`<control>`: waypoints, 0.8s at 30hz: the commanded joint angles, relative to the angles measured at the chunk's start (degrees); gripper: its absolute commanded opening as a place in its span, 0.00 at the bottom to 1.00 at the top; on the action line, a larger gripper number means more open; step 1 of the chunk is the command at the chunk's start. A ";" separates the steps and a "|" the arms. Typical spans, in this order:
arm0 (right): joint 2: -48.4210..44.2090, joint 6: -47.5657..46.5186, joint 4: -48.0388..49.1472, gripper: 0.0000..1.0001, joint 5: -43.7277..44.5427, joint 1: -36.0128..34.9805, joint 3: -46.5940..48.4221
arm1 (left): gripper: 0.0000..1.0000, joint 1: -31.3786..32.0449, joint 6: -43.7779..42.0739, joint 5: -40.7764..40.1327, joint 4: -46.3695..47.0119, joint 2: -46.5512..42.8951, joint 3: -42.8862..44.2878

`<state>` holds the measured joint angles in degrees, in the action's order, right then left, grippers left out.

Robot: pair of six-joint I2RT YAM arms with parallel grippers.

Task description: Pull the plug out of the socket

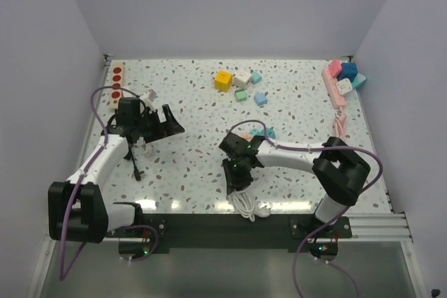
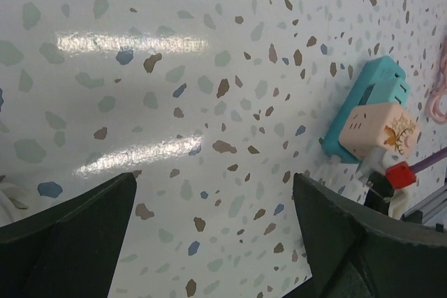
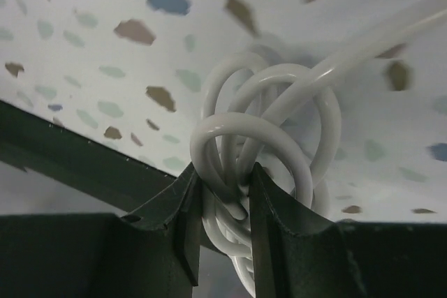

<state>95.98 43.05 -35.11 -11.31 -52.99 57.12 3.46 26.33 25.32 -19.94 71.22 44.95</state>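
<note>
Left fingers (image 2: 63, 232): spread wide, gripping nothing, over speckled white terrazzo bench (image 2: 174, 47). Right fingers (image 3: 183, 225): nearly closed, pinching loops of coiled white round cable (image 3: 269, 137) near bench front edge. Cream cube-shaped plug with leaf print (image 2: 377, 129) sits in teal plastic socket block (image 2: 374, 82), mid-bench, close to right arm, apart from both sets of fingers.

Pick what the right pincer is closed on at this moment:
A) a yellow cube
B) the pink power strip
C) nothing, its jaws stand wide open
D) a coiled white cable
D: in the right wrist view the right pincer has its jaws pinched on loops of the coiled white cable, and in the top view the same coil lies by it near the table's front edge.
</note>
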 commanded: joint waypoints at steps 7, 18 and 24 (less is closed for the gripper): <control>4.30 -4.27 -3.02 0.13 -12.24 -6.42 5.10 | 0.99 0.31 -0.84 -0.36 0.17 -1.26 -2.23; -10.02 -6.92 -13.99 0.98 1.36 -5.99 15.02 | 0.99 0.31 -1.01 -0.27 1.13 -1.26 -3.73; -11.43 -1.14 -23.23 0.98 15.86 7.34 21.98 | 0.99 0.31 -1.28 -0.01 1.49 -0.82 -3.90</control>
<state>84.99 38.30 -49.56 -6.24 -52.73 77.65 3.46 26.24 24.91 -20.25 71.20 41.34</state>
